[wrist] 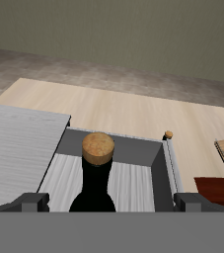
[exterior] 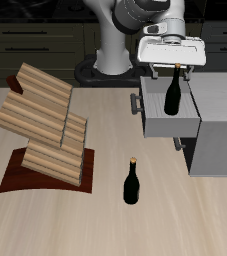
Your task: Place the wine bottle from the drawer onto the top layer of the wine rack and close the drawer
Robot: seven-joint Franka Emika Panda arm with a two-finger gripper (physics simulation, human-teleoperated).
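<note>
Wine bottle (exterior: 173,92) upright, not yet held by gripper (exterior: 171,68), inside the open drawer (exterior: 153,118). Cork and drawer floor seen close only from the wrist. Second bottle (exterior: 132,183) standing near wine rack (exterior: 45,128), whole only from outside.

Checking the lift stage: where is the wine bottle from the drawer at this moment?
The wine bottle stands upright, not yet held by the gripper, inside the open drawer; the wine rack is well away across the table.
</note>
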